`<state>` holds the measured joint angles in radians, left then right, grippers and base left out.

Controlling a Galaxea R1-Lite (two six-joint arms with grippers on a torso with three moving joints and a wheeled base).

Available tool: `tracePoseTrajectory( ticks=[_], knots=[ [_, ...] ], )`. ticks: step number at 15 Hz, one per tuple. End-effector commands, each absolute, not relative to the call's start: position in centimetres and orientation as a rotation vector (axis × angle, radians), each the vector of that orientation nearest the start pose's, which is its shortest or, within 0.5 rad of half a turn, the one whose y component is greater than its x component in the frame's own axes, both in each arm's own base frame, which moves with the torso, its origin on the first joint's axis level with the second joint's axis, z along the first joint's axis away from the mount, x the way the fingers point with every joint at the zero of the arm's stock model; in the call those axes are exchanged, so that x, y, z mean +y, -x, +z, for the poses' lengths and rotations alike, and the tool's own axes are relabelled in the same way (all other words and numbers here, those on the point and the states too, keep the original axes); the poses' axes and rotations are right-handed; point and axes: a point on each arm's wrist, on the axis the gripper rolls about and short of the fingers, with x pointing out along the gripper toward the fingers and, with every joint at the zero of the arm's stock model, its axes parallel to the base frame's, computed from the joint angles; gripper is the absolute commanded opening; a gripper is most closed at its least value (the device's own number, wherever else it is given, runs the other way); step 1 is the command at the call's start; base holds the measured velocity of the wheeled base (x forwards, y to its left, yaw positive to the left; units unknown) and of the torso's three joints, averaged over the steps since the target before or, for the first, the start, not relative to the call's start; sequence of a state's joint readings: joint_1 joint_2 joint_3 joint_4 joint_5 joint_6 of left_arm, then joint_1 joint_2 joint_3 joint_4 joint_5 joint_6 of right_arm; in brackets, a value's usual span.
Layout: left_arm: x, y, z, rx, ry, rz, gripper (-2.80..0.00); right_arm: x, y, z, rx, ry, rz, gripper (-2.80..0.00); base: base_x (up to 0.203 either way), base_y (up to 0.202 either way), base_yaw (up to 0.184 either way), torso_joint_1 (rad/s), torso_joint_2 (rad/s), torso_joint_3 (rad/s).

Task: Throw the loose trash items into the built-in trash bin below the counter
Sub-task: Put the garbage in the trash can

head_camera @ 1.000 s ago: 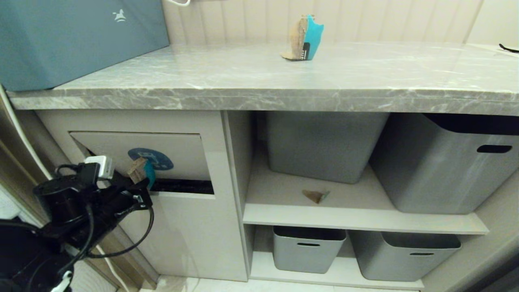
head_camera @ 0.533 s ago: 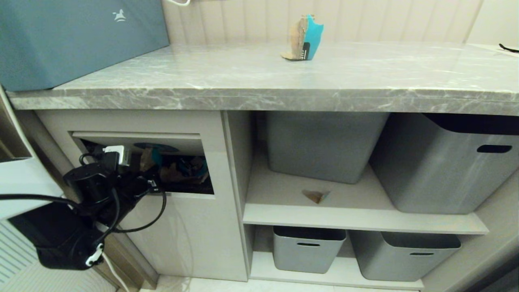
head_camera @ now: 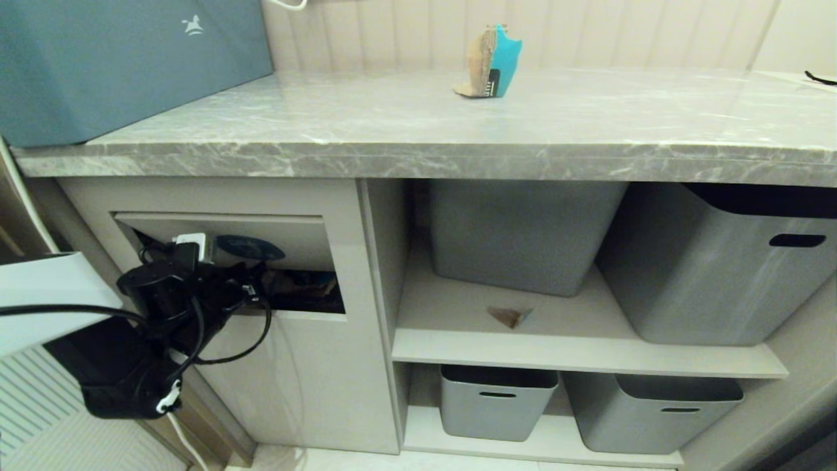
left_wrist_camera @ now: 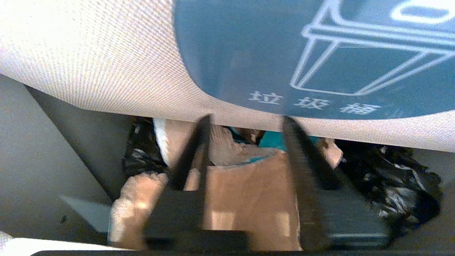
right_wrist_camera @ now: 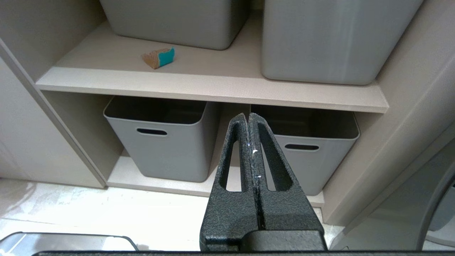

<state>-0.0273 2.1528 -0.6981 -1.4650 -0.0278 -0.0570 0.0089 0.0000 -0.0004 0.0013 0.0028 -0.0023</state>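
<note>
My left gripper reaches into the built-in trash bin under its swing flap, which it pushes inward. Its fingers stand apart, and a brown cardboard scrap with a turquoise edge lies between them over other scraps. The blue bin sticker is right above the fingertips. A second chunk stands on the counter. A small flat triangle lies on the middle shelf. My right gripper hangs shut and empty before the lower shelves.
Grey storage bins stand on the middle shelf, and two smaller ones sit below. A teal box occupies the counter's left end. A black liner lines the trash bin.
My left gripper has pushed through the flap into the bin with the scrap. The flap swung inward. The jaws, shut on the scrap before, now stand apart.
</note>
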Motion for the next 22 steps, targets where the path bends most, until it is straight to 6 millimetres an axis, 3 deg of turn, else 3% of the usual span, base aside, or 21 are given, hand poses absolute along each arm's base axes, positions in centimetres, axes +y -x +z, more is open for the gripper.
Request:
tracePoseTrajectory(
  ticks=[1, 8, 18, 22],
  knots=[
    [-1.1, -36.4, 8.7, -0.015, 0.073, -0.054, 0.0, 0.0, 2.3, 7.5, 0.0, 0.003, 0.012, -2.8, 0.0, 0.0, 0.0, 0.0, 0.0, 0.0],
    [-1.1, -37.9, 9.9, -0.088, 0.078, -0.033, 0.0, 0.0, 2.3, 7.5, 0.0, 0.003, 0.012, -2.8, 0.0, 0.0, 0.0, 0.0, 0.0, 0.0],
    [-7.2, -37.7, 9.1, -0.062, 0.194, -0.142, 0.0, 0.0, 2.3, 7.5, 0.0, 0.003, 0.012, -2.8, 0.0, 0.0, 0.0, 0.0, 0.0, 0.0],
    [-7.3, -36.5, 8.0, -0.004, 0.189, -0.126, 0.0, 0.0, 2.3, 7.6, -0.001, 0.003, 0.012, -2.8, 0.0, 0.0, 0.0, 0.0, 0.0, 0.0]
  ],
)
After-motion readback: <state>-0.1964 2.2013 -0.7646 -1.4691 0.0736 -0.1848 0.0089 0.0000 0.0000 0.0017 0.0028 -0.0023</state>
